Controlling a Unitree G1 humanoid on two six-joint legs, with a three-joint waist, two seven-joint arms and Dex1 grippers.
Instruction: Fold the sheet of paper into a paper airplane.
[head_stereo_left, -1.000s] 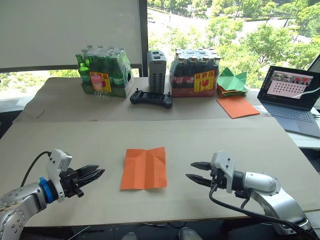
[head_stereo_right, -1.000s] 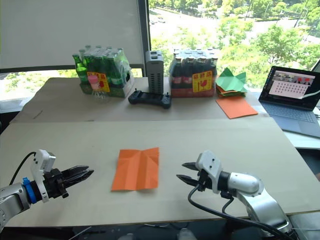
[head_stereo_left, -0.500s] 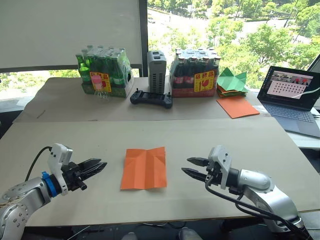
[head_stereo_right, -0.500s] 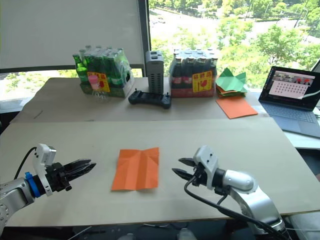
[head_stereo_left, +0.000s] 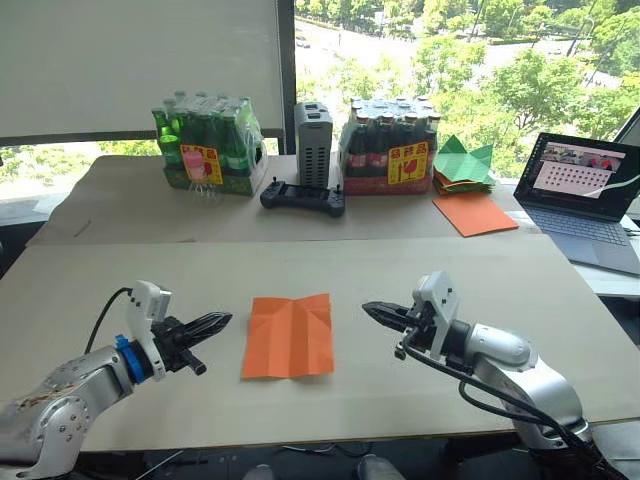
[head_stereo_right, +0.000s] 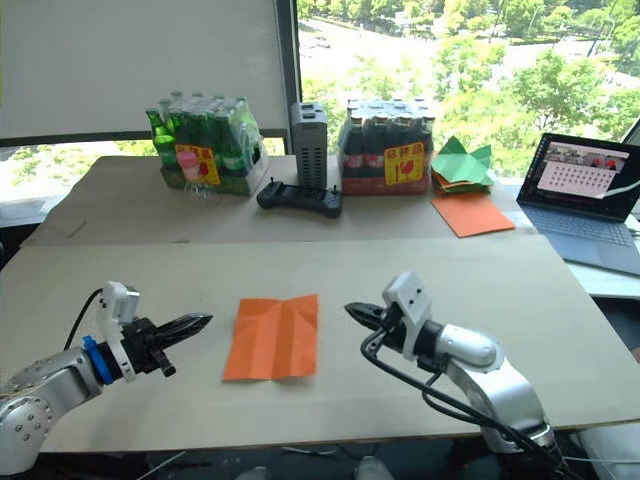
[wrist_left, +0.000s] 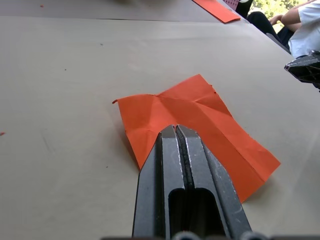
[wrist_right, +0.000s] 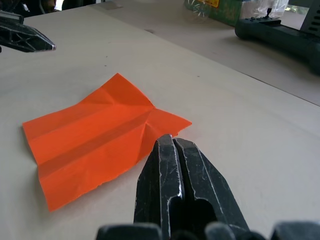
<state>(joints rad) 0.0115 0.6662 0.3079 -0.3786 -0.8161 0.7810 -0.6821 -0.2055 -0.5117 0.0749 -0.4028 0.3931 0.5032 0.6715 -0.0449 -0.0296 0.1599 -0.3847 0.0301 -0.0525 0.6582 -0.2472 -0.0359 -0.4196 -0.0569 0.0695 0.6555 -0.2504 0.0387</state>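
Beige tabletop (head_stereo_left: 520, 290): sheet of paper (head_stereo_left: 289, 336) flat, creased only, all folds left; left gripper (head_stereo_left: 222, 319) & right gripper (head_stereo_left: 370, 310) both closed, empty, flanking it.

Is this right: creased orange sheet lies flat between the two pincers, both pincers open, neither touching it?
Not quite: both are shut. The left wrist view shows the left pincer with fingers pressed together, and the right wrist view shows the same for the right pincer. The orange sheet does lie flat between them, untouched.
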